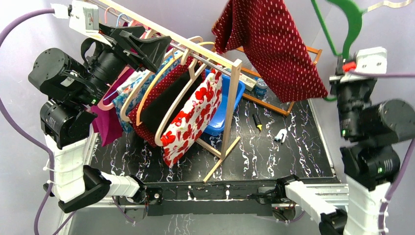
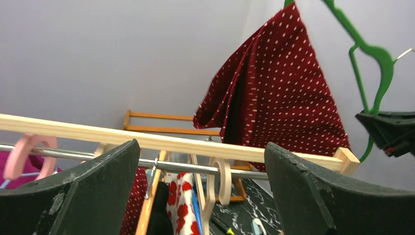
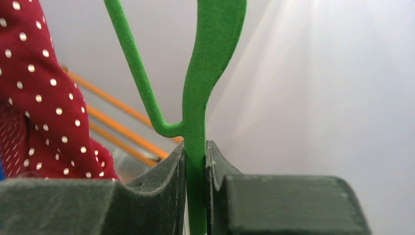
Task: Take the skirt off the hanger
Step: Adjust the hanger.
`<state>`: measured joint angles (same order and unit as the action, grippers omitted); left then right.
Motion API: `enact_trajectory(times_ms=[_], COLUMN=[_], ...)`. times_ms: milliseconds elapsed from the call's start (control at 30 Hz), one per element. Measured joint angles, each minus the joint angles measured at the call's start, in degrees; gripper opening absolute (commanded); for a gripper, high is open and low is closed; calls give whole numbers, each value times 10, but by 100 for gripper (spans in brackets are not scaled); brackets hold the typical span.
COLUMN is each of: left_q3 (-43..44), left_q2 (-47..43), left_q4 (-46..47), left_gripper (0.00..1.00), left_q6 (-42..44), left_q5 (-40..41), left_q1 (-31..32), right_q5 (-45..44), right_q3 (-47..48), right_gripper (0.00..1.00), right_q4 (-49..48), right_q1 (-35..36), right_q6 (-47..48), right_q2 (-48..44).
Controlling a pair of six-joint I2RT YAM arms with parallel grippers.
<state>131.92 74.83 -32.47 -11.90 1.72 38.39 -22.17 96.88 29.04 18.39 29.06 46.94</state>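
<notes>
The skirt (image 1: 279, 44), dark red with white dots, hangs high over the table's back from the far end of a green hanger (image 1: 350, 19); the top edge of the view cuts off where they meet. My right gripper (image 1: 342, 61) is shut on the hanger's green stem (image 3: 195, 98), which stands pinched between both fingers of that gripper (image 3: 195, 161), with the skirt (image 3: 29, 88) to its left. My left gripper (image 1: 159, 49) is open and empty beside the clothes rack's top rail. The left wrist view shows this gripper (image 2: 200, 186) just below the rail (image 2: 186, 142), with the skirt (image 2: 279, 93) and hanger (image 2: 377, 63) beyond.
A wooden rack (image 1: 235, 93) carries several wooden and pink hangers with garments, including a white one with red flowers (image 1: 193, 117). A blue basin (image 1: 230, 110) sits behind it. An orange wooden frame (image 1: 313, 51), a marker (image 1: 257, 121) and a white clip (image 1: 280, 135) lie on the black marbled table (image 1: 274, 156).
</notes>
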Motion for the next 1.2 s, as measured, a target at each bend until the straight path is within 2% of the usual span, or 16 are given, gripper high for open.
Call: enact_trajectory(times_ms=[133,300,433,567,700,933,1200], left_q3=[37,55,78,71,44,48,57], left_q2=[23,56,97,117,115,130,178], left_q4=[1,12,28,44,70,125,186], left_gripper=[98,98,98,98,98,98,98], left_q6=[24,49,64,60,49,23,-66], left_q5=[21,37,39,36,36,19,-113], left_q1=[0,0,0,0,0,0,0], right_q5=[34,89,133,136,133,142,143], right_q3=[87,121,134,182,195,195,181], right_gripper=[0,0,0,0,0,0,0], right_q4=[-67,-150,-172,-160,-158,-187,-203], right_q1=[0,0,0,1,1,0,0], right_q6=[-4,-35,-63,-82,-93,-103,-93], right_q2=[96,191,261,325,340,316,304])
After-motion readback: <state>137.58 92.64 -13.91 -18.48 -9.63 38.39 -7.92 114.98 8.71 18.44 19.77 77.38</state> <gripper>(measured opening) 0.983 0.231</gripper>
